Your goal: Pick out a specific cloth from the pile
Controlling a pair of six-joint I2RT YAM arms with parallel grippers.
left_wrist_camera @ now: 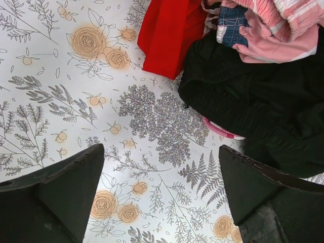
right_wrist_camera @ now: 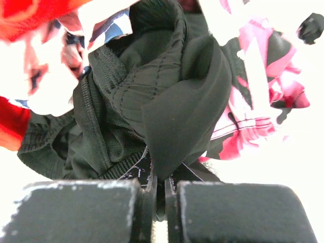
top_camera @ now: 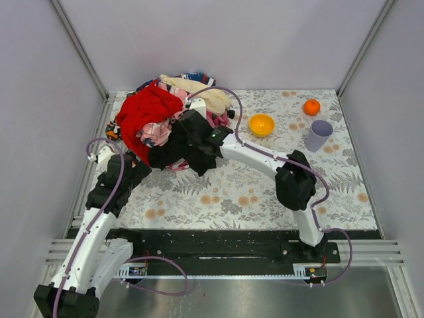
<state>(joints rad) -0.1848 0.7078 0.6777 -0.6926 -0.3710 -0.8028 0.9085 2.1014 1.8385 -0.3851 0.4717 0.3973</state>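
Note:
The black cloth (top_camera: 182, 144) lies at the near edge of the pile (top_camera: 169, 109), partly drawn onto the floral table. My right gripper (top_camera: 211, 138) is shut on a fold of it; the right wrist view shows the black fabric (right_wrist_camera: 177, 109) pinched between the two fingers. The black cloth also shows at the right of the left wrist view (left_wrist_camera: 253, 96), next to the red cloth (left_wrist_camera: 169, 33). My left gripper (left_wrist_camera: 162, 195) is open and empty above the bare table, just left of the black cloth. In the top view it sits at the pile's near left (top_camera: 132, 169).
An orange bowl (top_camera: 262, 124), a small orange ball (top_camera: 311, 106) and a lilac cup (top_camera: 318, 135) stand right of the pile. Pink-and-white patterned cloth (left_wrist_camera: 273, 28) lies above the black cloth. White walls enclose the table on three sides.

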